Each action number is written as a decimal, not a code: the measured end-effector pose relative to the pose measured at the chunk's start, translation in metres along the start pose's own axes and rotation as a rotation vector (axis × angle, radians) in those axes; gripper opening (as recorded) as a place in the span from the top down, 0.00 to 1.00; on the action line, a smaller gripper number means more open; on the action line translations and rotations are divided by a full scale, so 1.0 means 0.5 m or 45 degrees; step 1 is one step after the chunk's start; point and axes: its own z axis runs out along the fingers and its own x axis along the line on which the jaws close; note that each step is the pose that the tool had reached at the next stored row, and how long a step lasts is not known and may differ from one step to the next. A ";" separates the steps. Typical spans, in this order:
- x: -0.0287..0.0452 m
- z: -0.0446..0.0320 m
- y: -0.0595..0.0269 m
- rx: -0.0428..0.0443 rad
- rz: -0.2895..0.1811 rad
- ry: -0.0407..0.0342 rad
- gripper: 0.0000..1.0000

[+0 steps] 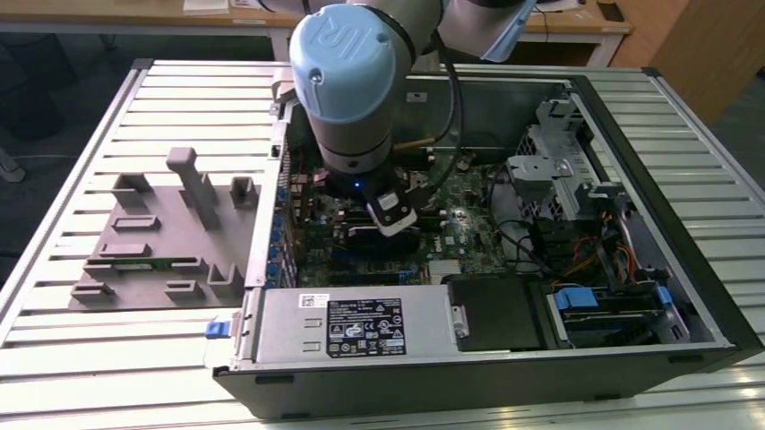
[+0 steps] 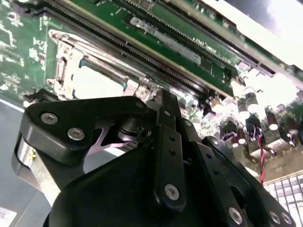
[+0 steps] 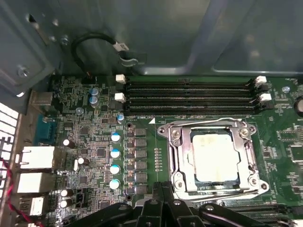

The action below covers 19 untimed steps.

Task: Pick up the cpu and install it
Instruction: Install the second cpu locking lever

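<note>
One slatted pale metal table (image 1: 72, 349) carries an open computer case (image 1: 502, 376) lying on its side, with a wooden desk (image 1: 574, 22) behind it at the far edge of the room. On the exterior view's left of the case sits a grey fixture plate (image 1: 143, 260) with upright grey blocks. Inside the case a green motherboard (image 3: 85, 137) fills the floor, and the power supply (image 1: 347, 327) with its label lies along the near wall. The cpu (image 3: 213, 156) sits flat in the socket frame (image 3: 177, 156), its pale silver top framed by the metal bracket, just beside the memory slots (image 3: 189, 97). The arm (image 1: 353, 81) reaches down into the case, and the gripper (image 3: 163, 201) hovers just beside the socket, holding nothing; its fingertips are shut.
</note>
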 end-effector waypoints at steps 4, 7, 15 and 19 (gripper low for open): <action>-0.002 -0.021 0.008 0.000 0.001 -0.0008 0.89; -0.003 -0.038 0.014 0.000 0.003 -0.0032 0.89; -0.004 -0.051 0.020 0.025 0.061 -0.0282 0.89; -0.006 -0.049 0.026 0.047 0.075 -0.0355 0.89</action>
